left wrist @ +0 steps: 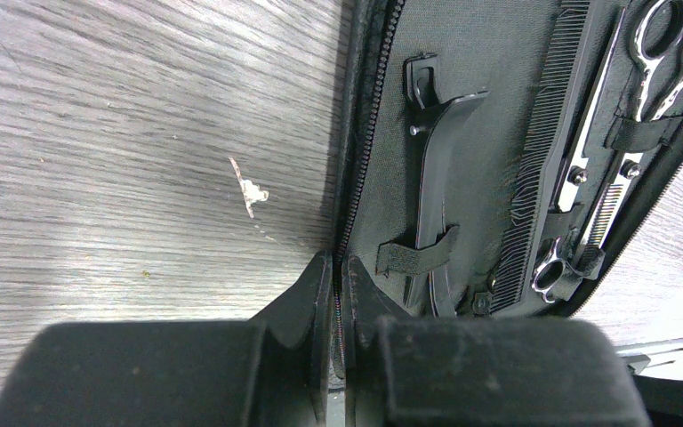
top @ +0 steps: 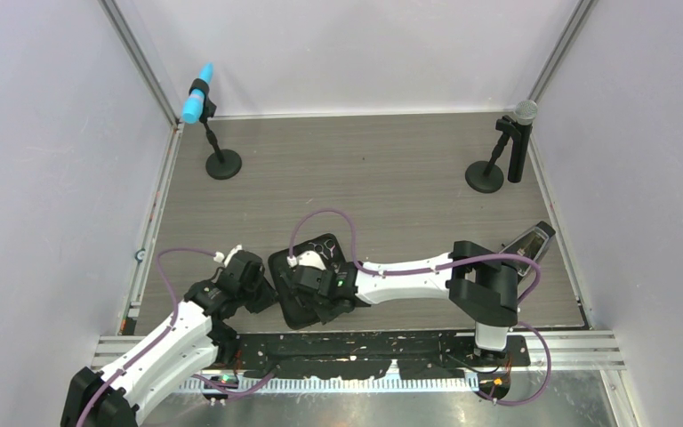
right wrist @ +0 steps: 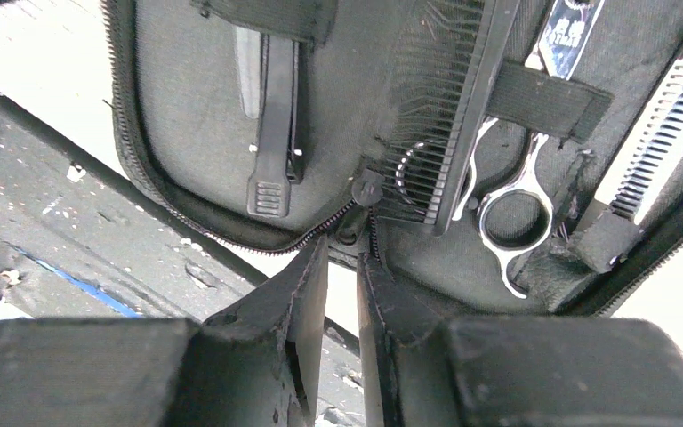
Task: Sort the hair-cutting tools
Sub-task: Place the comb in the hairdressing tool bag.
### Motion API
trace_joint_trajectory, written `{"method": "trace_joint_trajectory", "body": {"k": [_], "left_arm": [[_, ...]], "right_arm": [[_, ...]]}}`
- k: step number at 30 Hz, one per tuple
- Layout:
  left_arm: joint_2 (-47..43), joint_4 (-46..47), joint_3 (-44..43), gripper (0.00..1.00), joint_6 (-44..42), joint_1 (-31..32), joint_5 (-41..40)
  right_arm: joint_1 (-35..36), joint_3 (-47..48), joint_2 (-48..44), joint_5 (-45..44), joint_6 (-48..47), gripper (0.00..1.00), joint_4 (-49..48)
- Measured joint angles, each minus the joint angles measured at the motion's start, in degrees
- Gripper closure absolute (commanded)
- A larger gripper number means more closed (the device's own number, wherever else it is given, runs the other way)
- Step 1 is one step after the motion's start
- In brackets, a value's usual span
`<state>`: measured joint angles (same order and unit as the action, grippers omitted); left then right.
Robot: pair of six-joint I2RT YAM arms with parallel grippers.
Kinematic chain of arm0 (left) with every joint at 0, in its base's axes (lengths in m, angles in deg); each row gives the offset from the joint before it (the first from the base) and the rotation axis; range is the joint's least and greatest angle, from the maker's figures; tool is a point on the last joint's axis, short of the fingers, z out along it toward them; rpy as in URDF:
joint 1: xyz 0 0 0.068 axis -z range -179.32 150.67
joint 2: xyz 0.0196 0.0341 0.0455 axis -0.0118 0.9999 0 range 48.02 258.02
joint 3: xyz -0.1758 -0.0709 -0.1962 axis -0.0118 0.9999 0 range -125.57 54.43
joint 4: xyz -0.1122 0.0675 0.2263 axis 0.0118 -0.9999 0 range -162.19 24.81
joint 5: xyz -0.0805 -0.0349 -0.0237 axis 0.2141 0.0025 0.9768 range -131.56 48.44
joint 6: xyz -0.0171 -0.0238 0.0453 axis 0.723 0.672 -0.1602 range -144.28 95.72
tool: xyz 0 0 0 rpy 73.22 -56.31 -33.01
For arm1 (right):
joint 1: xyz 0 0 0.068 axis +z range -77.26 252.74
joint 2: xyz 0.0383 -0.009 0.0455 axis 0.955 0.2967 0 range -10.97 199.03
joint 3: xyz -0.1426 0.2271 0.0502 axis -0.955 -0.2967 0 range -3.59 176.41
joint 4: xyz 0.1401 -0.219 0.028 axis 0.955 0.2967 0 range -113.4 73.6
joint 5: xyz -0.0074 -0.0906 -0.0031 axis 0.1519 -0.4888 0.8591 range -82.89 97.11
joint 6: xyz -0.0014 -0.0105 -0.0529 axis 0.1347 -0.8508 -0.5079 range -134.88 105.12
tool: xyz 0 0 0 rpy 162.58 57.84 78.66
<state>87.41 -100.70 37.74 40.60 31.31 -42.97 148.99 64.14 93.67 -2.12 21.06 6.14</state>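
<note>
While both arms reach to the open case (left wrist: 489, 62) on the table (left wrist: 98, 133), we list its contents by where they lie from the fingers. Left gripper (left wrist: 336, 289): fingers pressed together on the case's zip rim, which runs down between the tips. Just beyond and right of those tips we note a black clip (left wrist: 436, 169), lengthwise and tucked under a strap (left wrist: 416, 253). Further right is the comb (left wrist: 534, 178), lying parallel to the clip. Right of the comb are the plain scissors (left wrist: 553, 274), one ring close to the left fingers. The toothed scissors (left wrist: 667, 44) come next, at the far right, rings away from the fingers. All four items lie inside the case against its lining. Right gripper (right wrist: 342, 267): fingers narrowly parted at the case's near rim, with the zip pull (right wrist: 366, 190) just beyond the gap. We cannot tell whether they clamp the rim. From these fingers the clip lies ahead and left, and the comb ahead and slightly right. One ring of the plain scissors sits just beside the right finger, and the toothed blade lies farthest right.
</note>
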Motion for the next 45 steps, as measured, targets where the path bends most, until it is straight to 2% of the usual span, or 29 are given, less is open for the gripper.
{"method": "trace_joint_trajectory", "body": {"k": [12,26,40,45], "left_arm": [[0.4,0.2,0.0,1.00,-0.4,0.0,0.1],[0.3,0.2,0.0,1.00,-0.6,0.0,0.2],[-0.1,0.2,0.0,1.00,-0.8,0.0,0.5],[-0.1,0.2,0.0,1.00,-0.8,0.0,0.6]], "right_arm": [[0.0,1.4,0.9,0.3,0.2,0.75,0.0],[-0.2,2.7,2.4,-1.0,2.1,0.62,2.2],[-0.6,6.0,4.9,-1.0,1.7,0.61,4.4],[-1.3,6.0,5.0,0.2,2.2,0.58,4.5]]}}
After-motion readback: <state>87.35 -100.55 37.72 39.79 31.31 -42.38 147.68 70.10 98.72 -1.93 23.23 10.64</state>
